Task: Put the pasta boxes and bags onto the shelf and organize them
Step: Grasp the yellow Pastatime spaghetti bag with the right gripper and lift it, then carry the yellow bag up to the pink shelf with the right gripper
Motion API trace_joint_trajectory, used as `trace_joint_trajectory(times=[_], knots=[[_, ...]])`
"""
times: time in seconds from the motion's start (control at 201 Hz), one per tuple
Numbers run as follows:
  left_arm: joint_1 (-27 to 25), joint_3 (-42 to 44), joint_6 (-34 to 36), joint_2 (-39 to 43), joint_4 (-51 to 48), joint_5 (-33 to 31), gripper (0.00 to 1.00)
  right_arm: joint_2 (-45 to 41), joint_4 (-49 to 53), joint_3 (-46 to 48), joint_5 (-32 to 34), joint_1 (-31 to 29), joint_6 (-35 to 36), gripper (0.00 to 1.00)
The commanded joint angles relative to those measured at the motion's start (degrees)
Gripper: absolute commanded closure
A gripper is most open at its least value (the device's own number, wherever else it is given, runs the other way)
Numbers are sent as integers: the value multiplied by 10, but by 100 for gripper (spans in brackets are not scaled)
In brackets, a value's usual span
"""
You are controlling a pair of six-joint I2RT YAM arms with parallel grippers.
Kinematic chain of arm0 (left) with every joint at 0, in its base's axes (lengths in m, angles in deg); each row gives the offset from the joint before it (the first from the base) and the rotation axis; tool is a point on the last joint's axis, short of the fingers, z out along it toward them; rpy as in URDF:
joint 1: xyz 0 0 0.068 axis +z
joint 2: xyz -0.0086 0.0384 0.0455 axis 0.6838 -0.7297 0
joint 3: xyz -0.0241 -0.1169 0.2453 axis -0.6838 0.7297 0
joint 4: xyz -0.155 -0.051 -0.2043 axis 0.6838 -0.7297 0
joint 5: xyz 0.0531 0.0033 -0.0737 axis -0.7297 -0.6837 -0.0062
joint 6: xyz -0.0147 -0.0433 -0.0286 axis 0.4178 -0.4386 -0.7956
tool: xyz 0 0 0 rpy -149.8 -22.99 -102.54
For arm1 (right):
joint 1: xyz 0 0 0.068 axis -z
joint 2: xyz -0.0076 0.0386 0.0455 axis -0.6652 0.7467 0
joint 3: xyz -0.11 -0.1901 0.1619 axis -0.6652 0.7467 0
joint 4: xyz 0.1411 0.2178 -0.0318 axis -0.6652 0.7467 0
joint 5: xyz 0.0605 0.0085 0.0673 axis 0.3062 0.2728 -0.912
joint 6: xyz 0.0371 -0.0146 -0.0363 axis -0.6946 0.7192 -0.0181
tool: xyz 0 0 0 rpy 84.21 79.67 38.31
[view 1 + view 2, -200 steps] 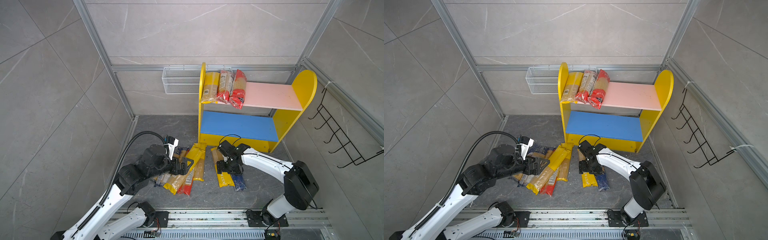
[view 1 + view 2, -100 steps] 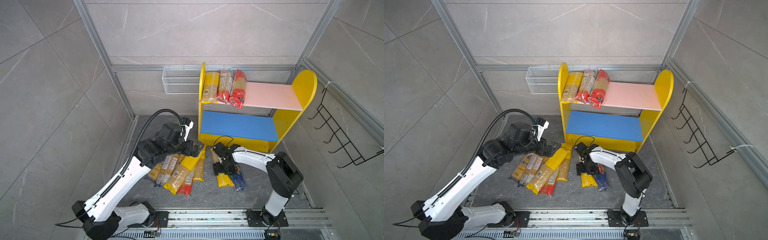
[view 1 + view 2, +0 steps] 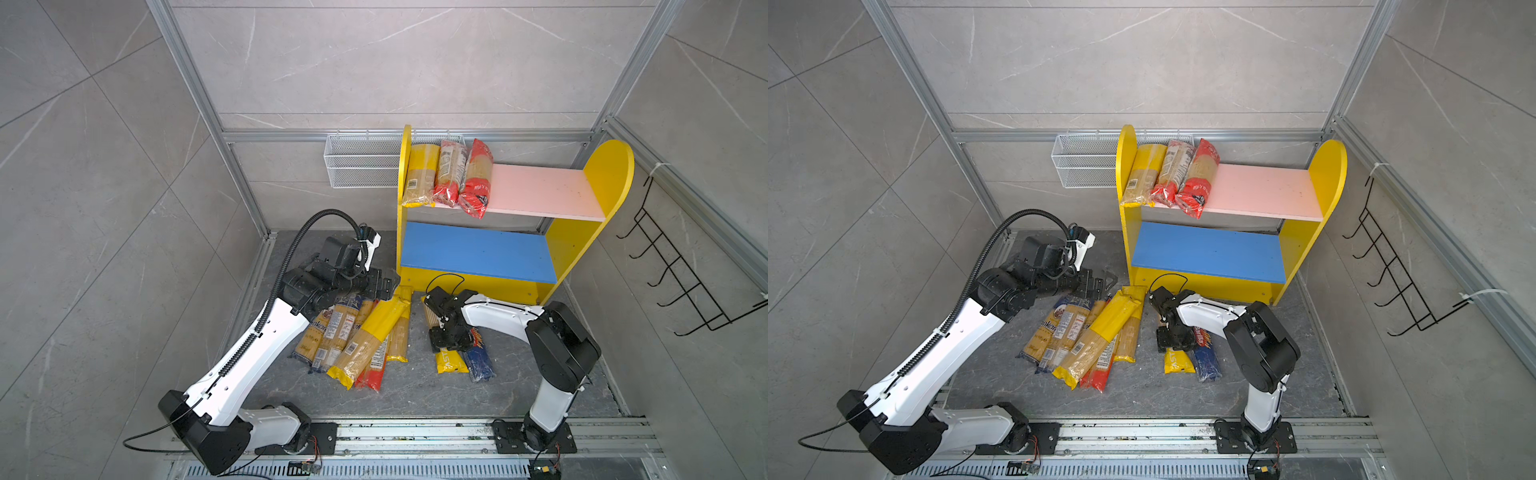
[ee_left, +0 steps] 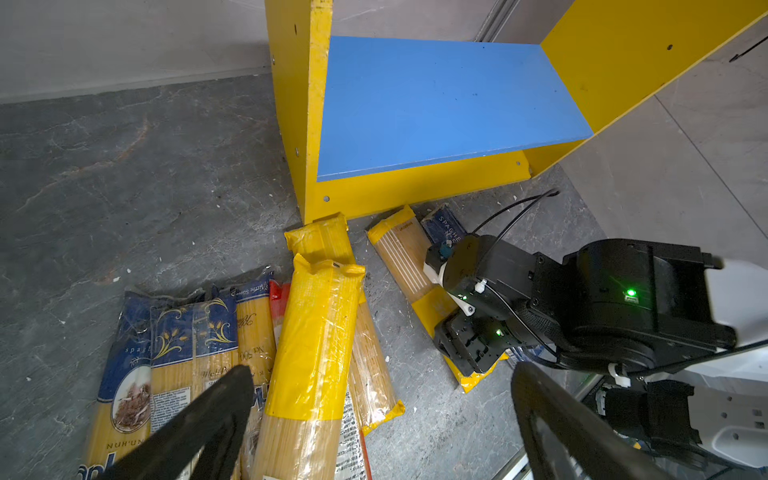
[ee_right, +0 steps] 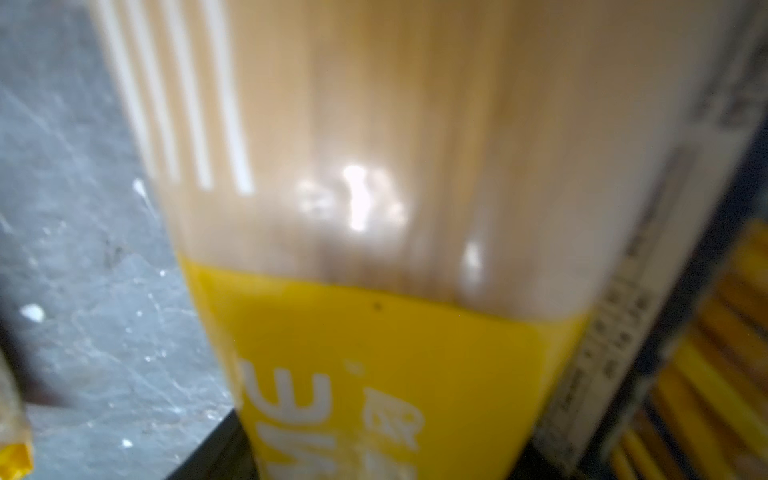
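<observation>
**Robot arm bears down on a spaghetti packet at the foot of the shelf**

The right gripper sits low over the middle of a yellow spaghetti packet on the grey floor, just in front of the shelf. Its wrist camera is so close that the wrapper blurs, and it cannot be told whether the jaws have clamped on the packet. A dark blue packet lies right against it.

The left gripper hangs empty, jaws wide apart, above the shelf-side end of a loose pile of packets that lie partly across one another. Three packets lie side by side on the pink upper board, against a yellow side panel. Nothing lies on the blue lower board.

The packets look light but long. The glossy film is probably slippery and the strands inside are brittle. The safest hold is likely a gentle pinch across the narrow width near the middle. Taken by an end, a packet would probably sag, swing or slide free.
</observation>
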Motion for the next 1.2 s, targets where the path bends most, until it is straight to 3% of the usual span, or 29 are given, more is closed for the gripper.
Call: trace_joint_trajectory(times=[0.0,0.085,0.254,0.513,0.766,1.2], knots=[[4,12,14,37,13,18,0,44,-43,47,-40,-13,-12,60],[10,6,24,51,-9,25,0,10,-41,59,-48,-22,-36,77],[20,3,39,88,-34,44,0,-88,-43,87,-71,-38,-91,100],[22,21,56,145,-40,60,0,-233,5,91,-51,-47,-148,100],[23,21,56,183,-50,76,0,-342,83,54,-25,-47,-158,100],[23,-2,57,195,-70,87,0,-481,273,-96,29,-47,-165,100]])
